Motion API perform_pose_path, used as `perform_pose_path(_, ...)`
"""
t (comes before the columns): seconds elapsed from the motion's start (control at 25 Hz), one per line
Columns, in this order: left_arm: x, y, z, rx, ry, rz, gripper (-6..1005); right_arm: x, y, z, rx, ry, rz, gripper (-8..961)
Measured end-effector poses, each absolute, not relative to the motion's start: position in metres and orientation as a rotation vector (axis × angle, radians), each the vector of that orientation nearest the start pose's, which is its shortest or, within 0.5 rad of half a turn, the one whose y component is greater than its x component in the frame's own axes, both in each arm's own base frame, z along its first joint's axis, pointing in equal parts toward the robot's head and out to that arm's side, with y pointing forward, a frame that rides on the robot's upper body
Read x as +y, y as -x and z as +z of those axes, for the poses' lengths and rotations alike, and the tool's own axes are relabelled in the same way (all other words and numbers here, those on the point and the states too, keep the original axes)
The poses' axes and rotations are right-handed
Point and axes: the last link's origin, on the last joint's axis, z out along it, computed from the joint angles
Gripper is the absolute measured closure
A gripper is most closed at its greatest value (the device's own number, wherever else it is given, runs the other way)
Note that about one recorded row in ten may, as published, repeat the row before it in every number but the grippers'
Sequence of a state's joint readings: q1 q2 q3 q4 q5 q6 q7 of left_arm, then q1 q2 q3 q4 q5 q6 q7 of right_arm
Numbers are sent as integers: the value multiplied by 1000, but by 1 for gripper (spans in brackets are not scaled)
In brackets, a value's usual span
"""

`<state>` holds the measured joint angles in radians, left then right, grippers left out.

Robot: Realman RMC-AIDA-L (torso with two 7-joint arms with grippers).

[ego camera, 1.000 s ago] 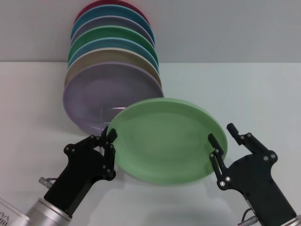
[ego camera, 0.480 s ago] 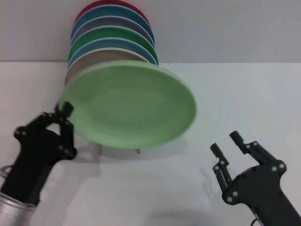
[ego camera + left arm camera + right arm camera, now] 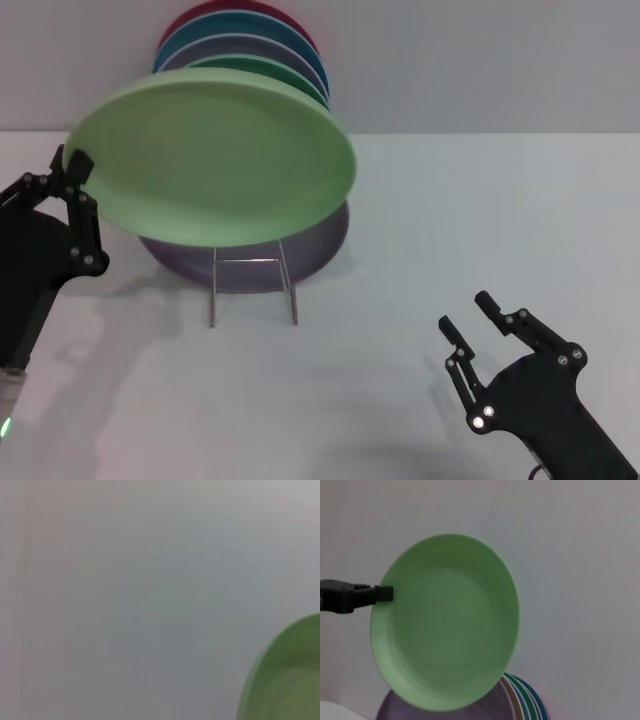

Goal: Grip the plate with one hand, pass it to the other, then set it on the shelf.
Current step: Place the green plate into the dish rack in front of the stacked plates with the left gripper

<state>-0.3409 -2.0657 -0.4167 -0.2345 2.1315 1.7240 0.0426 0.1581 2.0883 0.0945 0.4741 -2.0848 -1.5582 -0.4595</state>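
Observation:
The light mint-green plate [image 3: 215, 158] is held tilted in the air at the left, in front of the standing row of plates. My left gripper [image 3: 77, 168] is shut on its left rim. The plate also shows in the right wrist view [image 3: 445, 621] and its edge in the left wrist view [image 3: 290, 675]. The silver wire rack's front loop [image 3: 252, 290] shows below the plate, on the table. My right gripper [image 3: 467, 315] is open and empty, low at the right front, well apart from the plate.
Several plates stand in the rack behind the held plate: a lilac one [image 3: 300, 255] in front, then a darker green one [image 3: 262, 68], blue ones and a red one [image 3: 240, 10] at the back. The white table [image 3: 480, 220] runs to a grey wall.
My left gripper has carried the plate up and to the left, above the rack's front. My right gripper has let go of the plate and stayed at the right front.

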Motion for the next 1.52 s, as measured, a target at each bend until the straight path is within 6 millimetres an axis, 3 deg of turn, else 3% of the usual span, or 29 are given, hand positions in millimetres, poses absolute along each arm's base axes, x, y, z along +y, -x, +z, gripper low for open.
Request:
perform_pose_path(0.68,281,279,-17,12,1692,-864,958,186,-269,-86,18,1832,738,607)
perform_pose_path(1.52,276,296,-40,-56,1812,-716,958,195,-277,-79,-2,1806,698,606)
